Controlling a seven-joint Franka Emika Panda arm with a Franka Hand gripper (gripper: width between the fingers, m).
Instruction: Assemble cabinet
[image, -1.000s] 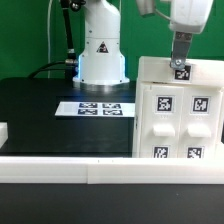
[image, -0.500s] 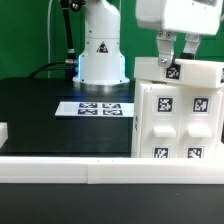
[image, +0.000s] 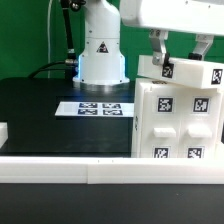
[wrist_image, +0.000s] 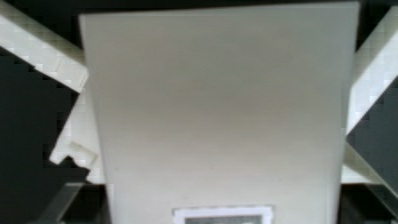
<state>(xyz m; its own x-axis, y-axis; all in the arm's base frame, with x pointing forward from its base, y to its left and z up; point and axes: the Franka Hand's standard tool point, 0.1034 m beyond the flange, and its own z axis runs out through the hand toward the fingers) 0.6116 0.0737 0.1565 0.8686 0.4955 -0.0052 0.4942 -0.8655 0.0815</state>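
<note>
Turned in place since a sec ago, the claw (image: 183, 55) now straddles a white panel of the cabinet (image: 178, 120) w/ fingers either side; it's clamped. Cabinet sits on the black bench (image: 60, 115) at the exterior view's right, near edge. Looks like stiff, light, slick plastic, so prob. best gripped across the thin panel edge. Marker board (image: 96, 107) lies left, robot base (image: 102, 50) beyond, both apart from it; nothing seems to block.

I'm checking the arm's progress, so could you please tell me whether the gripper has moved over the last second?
Yes. The gripper has turned in place at the cabinet's top, judged against the fixed marker board; its fingers now straddle the top panel.
</note>
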